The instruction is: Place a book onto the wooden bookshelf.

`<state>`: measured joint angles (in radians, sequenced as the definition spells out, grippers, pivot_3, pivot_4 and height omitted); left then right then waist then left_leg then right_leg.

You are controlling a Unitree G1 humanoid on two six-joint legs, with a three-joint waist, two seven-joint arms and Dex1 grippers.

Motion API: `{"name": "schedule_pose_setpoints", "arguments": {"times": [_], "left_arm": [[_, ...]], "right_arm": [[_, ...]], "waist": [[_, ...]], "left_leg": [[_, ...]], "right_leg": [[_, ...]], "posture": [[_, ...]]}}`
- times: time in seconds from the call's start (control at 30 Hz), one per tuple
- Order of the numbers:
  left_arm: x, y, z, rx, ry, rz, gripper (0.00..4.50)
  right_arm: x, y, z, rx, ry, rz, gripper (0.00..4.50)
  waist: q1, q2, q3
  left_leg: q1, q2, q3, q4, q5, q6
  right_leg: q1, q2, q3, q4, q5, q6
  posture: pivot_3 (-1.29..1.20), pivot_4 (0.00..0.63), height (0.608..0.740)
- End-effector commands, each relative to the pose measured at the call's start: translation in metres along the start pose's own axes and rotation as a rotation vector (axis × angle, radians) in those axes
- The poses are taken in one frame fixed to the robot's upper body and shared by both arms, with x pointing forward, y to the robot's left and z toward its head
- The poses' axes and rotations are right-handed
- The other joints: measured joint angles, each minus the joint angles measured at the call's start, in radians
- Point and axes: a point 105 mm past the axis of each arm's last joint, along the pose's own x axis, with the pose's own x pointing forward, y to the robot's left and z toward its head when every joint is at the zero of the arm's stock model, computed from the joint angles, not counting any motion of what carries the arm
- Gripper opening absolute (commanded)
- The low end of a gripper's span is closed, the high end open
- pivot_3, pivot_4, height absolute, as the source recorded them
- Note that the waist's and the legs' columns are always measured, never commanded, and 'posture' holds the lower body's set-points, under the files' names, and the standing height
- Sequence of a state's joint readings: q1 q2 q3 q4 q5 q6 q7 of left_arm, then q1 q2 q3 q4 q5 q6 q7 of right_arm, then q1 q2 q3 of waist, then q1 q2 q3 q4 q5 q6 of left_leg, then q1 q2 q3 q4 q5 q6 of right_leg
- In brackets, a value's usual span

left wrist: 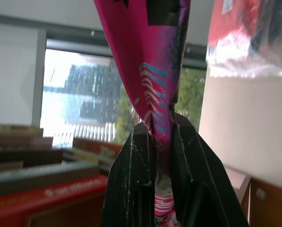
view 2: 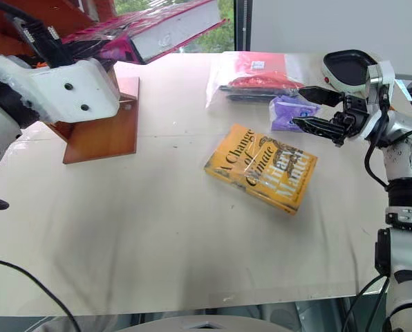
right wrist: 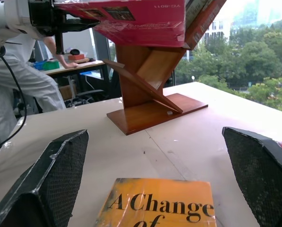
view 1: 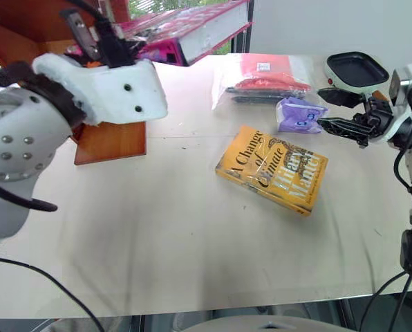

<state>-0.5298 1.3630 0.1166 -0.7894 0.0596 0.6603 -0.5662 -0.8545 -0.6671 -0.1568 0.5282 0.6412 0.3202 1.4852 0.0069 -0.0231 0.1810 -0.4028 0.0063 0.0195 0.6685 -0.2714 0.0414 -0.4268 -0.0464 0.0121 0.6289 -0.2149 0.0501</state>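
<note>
Magenta-pink and thick, the book [view 1: 192, 31] is held in the air by the left pincer [left wrist: 159, 142], whose fingers [left wrist: 131, 175] are clamped on the book's lower edge; it is carried tilted above the table [view 1: 157, 228], just over the upper boards of the wooden bookshelf [right wrist: 150, 101], and is not yet set down. The right pincer [right wrist: 155, 179] is released, its jaws wide apart and gripping nothing; it hovers above the far end of the yellow book [view 1: 272, 169], which lies flat on the table, well apart from the shelf. A slip is judged the chief risk; the grip is taken near one edge only, so the heavy free end could swing or pull out of the fingers as the book is lowered. A knock against the slanted boards is also possible, since the shelf stands free on its base and could be shifted or tipped. Were the book let go before it rests in the slot, it could slide off the sloping wood onto the table. Much of the shelf is cut off or hidden behind the left arm in the head views, so the receiving slot cannot be made out; the cover text is too blurred to read; the contents of the clear bags [view 1: 261, 83] beyond the yellow book are hard to tell.
</note>
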Motion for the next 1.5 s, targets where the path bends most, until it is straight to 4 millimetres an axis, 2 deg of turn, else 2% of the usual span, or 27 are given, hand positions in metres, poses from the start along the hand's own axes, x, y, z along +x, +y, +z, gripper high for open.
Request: {"name": "schedule_pose_setpoints", "arguments": {"times": [0.03, 0.17, 0.3, 0.37, 0.53, 0.77, 1.0, 1.07, 1.17, 1.37, 1.5], "left_arm": [[-0.017, 0.017, -0.006, 0.041, 0.099, 0.065, 0.01], [-0.029, 0.018, -0.020, 0.033, 0.214, 0.063, 0.01], [-0.037, 0.008, -0.035, 0.004, 0.315, 0.017, 0.01], [-0.037, 0.007, -0.037, 0.008, 0.325, 0.029, 0.01], [-0.031, -0.012, -0.052, -0.020, 0.399, -0.058, 0.01], [-0.024, -0.007, -0.067, 0.027, 0.485, -0.112, 0.01], [-0.017, -0.005, -0.069, 0.063, 0.492, -0.204, 0.01], [-0.015, 0.011, -0.078, 0.097, 0.523, -0.170, 0.01], [-0.011, 0.020, -0.085, 0.121, 0.541, -0.173, 0.01], [-0.017, 0.016, -0.104, 0.071, 0.637, -0.301, 0.01], [-0.016, 0.014, -0.108, 0.068, 0.653, -0.350, 0.01]], "right_arm": [[0.004, -0.003, 0.008, -0.037, -0.023, 0.042, 4.50], [0.011, -0.007, 0.008, -0.023, -0.055, 0.063, 4.50], [0.017, -0.009, 0.011, -0.006, -0.094, 0.081, 4.50], [0.020, -0.009, 0.013, -0.001, -0.110, 0.087, 4.50], [0.025, -0.010, 0.011, -0.001, -0.120, 0.093, 4.50], [0.029, -0.010, 0.010, -0.004, -0.138, 0.097, 4.50], [0.027, -0.014, 0.014, -0.007, -0.129, 0.083, 4.50], [0.029, -0.015, 0.018, -0.009, -0.110, 0.091, 4.50], [0.032, -0.016, 0.021, -0.012, -0.103, 0.098, 4.50], [0.036, -0.014, 0.024, -0.009, -0.102, 0.119, 4.50], [0.036, -0.013, 0.025, -0.012, -0.102, 0.119, 4.50]], "waist": [[-0.005, 0.000, 0.000], [-0.014, 0.000, 0.000], [-0.021, 0.000, 0.000], [-0.021, 0.000, 0.000], [-0.021, 0.000, 0.000], [-0.022, 0.001, 0.000], [-0.022, 0.001, 0.000], [-0.022, 0.001, 0.000], [-0.022, 0.001, 0.000], [-0.027, 0.001, 0.000], [-0.042, 0.001, 0.000]], "left_leg": [[0.000, 0.000, 0.000, 0.000, 0.000, 0.000], [0.001, 0.000, 0.000, 0.000, 0.000, 0.000], [0.002, 0.000, 0.000, 0.000, 0.000, 0.000], [0.002, 0.000, 0.000, 0.000, 0.000, 0.000], [0.004, 0.000, 0.000, 0.001, 0.001, -0.001], [0.004, 0.000, 0.001, 0.001, 0.001, -0.001], [0.003, 0.000, 0.002, 0.001, 0.001, -0.001], [0.003, 0.000, 0.002, 0.001, 0.001, -0.001], [0.003, -0.001, 0.002, 0.001, 0.001, -0.001], [0.003, -0.001, 0.003, 0.001, 0.001, -0.001], [0.002, 0.000, 0.003, 0.001, 0.001, -0.001]], "right_leg": [[0.000, 0.000, 0.000, 0.001, 0.000, 0.000], [-0.001, 0.000, 0.000, 0.004, 0.000, 0.000], [-0.001, 0.000, 0.001, 0.007, 0.000, 0.000], [-0.001, 0.000, 0.001, 0.008, 0.000, 0.000], [-0.001, -0.001, 0.002, 0.012, 0.000, 0.000], [-0.002, -0.001, 0.003, 0.013, 0.000, 0.000], [-0.003, 0.000, 0.003, 0.013, 0.000, 0.000], [-0.003, 0.000, 0.003, 0.013, 0.000, 0.000], [-0.004, 0.000, 0.004, 0.014, 0.000, 0.000], [-0.004, 0.000, 0.004, 0.014, 0.000, 0.000], [-0.005, 0.001, 0.004, 0.014, 0.000, 0.000]], "posture": [[0.00, 0.150, 0.740], [0.00, 0.150, 0.740], [0.00, 0.150, 0.740], [0.00, 0.150, 0.740], [0.00, 0.150, 0.740], [0.00, 0.150, 0.740], [0.00, 0.150, 0.740], [0.00, 0.150, 0.740], [0.00, 0.150, 0.740], [0.00, 0.150, 0.740], [0.00, 0.150, 0.740]]}}
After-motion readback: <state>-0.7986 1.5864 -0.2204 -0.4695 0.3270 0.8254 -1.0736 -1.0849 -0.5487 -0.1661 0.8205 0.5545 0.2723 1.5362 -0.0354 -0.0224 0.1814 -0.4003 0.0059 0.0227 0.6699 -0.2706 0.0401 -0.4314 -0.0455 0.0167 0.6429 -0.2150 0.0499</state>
